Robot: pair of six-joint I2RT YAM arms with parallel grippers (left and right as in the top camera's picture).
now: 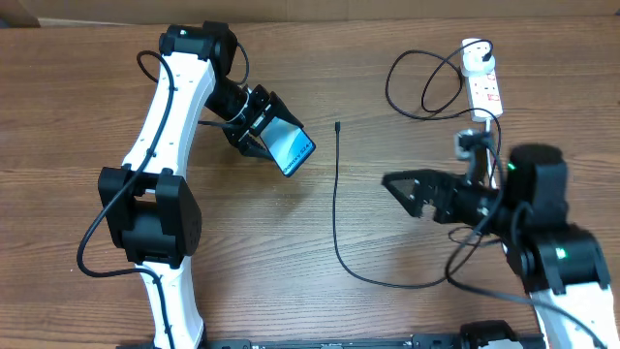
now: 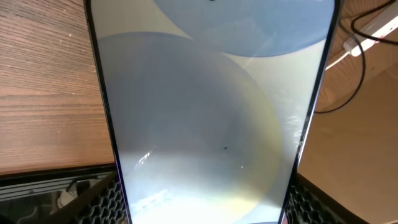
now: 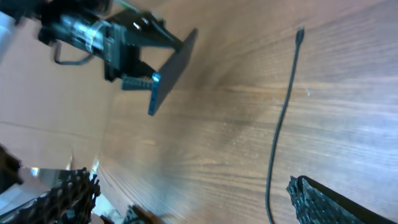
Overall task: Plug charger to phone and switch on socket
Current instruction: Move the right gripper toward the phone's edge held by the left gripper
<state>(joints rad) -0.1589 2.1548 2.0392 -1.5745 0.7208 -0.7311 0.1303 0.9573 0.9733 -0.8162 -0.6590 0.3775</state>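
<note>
In the left wrist view the phone (image 2: 211,112) is cut off at top and bottom, the fingers (image 2: 102,200) of the left gripper (image 1: 266,136) are largely hidden behind it, and overhead the socket (image 1: 487,89) is partly covered by black cable, its switches too small to be read.

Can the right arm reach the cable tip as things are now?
Probably yes: the tip lies bare on the table, nothing stands between, and the right fingers are open.

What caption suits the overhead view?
Left tool grips the phone while the open right tool faces the charger cable lying on the table.
</note>
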